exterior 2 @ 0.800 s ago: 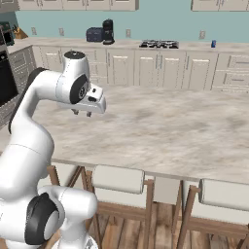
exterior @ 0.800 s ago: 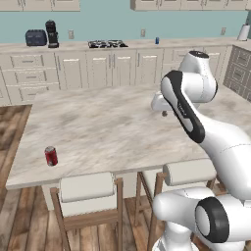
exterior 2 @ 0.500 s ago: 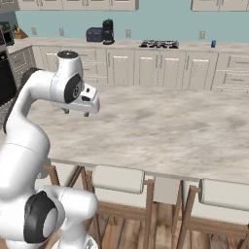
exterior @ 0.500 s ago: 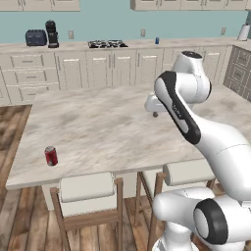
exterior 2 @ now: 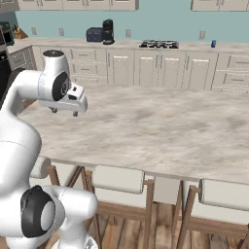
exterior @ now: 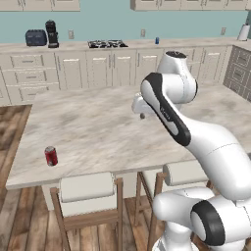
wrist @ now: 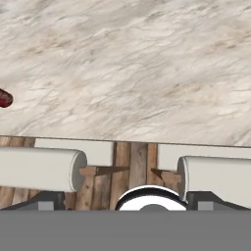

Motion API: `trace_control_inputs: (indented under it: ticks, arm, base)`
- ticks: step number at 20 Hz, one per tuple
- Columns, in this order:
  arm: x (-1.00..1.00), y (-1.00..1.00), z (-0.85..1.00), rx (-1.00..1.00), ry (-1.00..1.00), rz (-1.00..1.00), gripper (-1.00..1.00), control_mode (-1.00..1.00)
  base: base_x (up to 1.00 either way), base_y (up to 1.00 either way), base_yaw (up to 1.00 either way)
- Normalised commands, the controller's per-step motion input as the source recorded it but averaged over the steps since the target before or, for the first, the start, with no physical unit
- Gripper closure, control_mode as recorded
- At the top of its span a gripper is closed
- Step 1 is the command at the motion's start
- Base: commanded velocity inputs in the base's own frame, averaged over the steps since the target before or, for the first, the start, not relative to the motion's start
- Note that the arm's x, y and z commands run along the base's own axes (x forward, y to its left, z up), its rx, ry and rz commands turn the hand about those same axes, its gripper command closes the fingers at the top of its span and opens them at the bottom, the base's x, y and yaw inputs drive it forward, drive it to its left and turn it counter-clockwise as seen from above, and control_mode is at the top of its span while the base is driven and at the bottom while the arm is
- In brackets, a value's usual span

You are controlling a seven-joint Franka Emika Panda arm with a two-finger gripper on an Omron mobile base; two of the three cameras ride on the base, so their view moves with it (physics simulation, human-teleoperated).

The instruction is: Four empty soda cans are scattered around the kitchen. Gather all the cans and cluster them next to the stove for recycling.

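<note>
The kitchen has teal walls and beige cabinets, and a large island counter with a pale marble top fills the middle of both base views. The white arm rises from the lower right of the left base view and bends over this counter. Several stools with pale cushions stand at the near edge of the island.

The stove is on the back counter, upper middle of the left base view. A black coffee maker stands to its left.

The gripper hangs above the island with its jaws wide apart and holds nothing.

A red soda can stands upright at the lower left of the island. A blue soda can stands on the back counter, to the right of the stove.
</note>
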Motion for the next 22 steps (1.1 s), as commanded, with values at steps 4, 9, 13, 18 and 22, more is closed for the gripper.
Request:
trace_control_inputs:
  ticks: [4, 9, 13, 18, 22]
  arm:
    - [0.0, 0.14, 0.0, 0.0, 0.0, -0.01, -1.0, -1.0]
    - [0.0, 0.0, 0.0, 0.0, 0.0, 0.0, -1.0, 1.0]
    - [0.0, 0.0, 0.0, 0.0, 0.0, 0.0, -1.0, 1.0]
    - [0.0, 0.0, 0.0, 0.0, 0.0, 0.0, -1.0, 1.0]
    - [0.0, 0.0, 0.0, 0.0, 0.0, 0.0, -1.0, 1.0]
  base:
    - [0.0, 0.0, 0.0]
    - [0.0, 0.39, -0.07]
    - [0.03, 0.41, -0.08]
    - [0.12, 0.42, -0.05]
    - [0.17, 0.6, -0.03]
